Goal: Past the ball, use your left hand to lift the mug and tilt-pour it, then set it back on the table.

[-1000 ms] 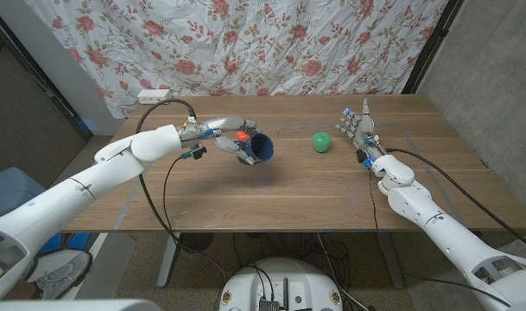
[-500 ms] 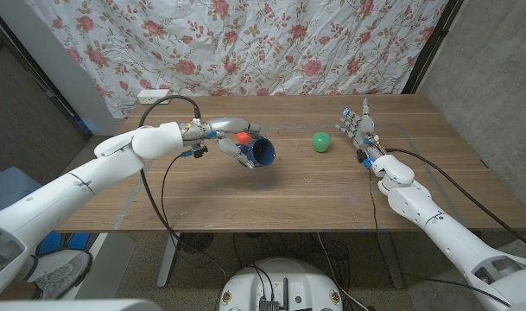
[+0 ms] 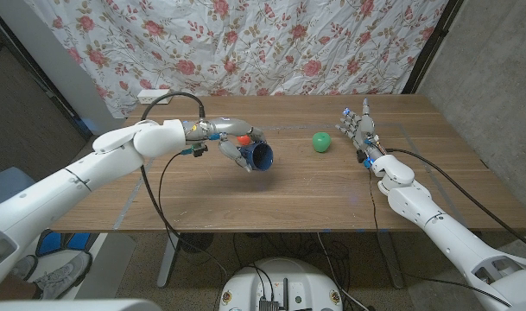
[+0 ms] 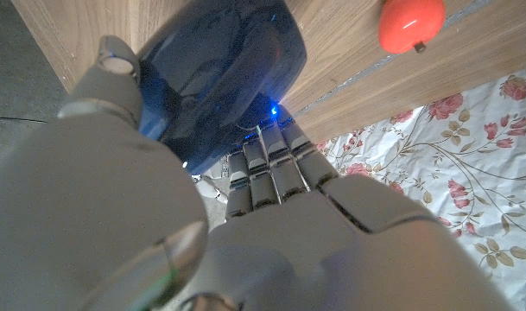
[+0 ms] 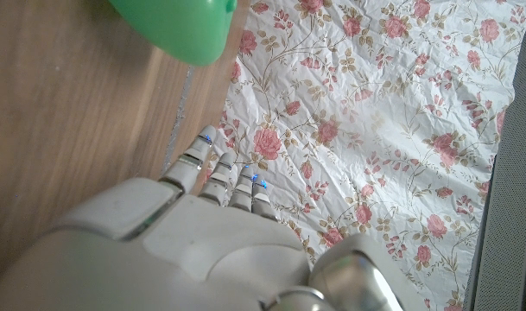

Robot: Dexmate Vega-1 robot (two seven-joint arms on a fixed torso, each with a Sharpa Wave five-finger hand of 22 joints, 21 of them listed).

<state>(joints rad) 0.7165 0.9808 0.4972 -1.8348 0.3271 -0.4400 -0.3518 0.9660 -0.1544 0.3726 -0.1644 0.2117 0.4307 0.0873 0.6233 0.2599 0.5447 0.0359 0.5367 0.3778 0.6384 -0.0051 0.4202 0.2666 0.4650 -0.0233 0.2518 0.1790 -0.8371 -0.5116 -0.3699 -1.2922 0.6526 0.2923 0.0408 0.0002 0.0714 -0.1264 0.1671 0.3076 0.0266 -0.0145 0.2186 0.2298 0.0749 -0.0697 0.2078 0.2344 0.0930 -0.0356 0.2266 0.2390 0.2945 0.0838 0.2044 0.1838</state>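
**Mug tipped on its side in the left hand, above the tabletop**

While the left hand (image 3: 232, 141) clasps the dark blue glossy mug (image 3: 261, 155) in its fingers (image 4: 263, 168), the mug's long axis lies near level, its round mouth facing the head camera. A small red-orange ball (image 3: 243, 136) sits just behind the hand. Across the wooden tabletop (image 3: 297, 194), the right hand (image 3: 356, 123) stands released, fingers apart and level. Setting down calls for righting the mug first.

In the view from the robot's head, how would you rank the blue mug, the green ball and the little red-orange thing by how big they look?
1. The blue mug, held tilted in the left hand, looks largest.
2. The green ball looks clearly smaller.
3. The red-orange thing looks smallest, though the hand partly hides it.
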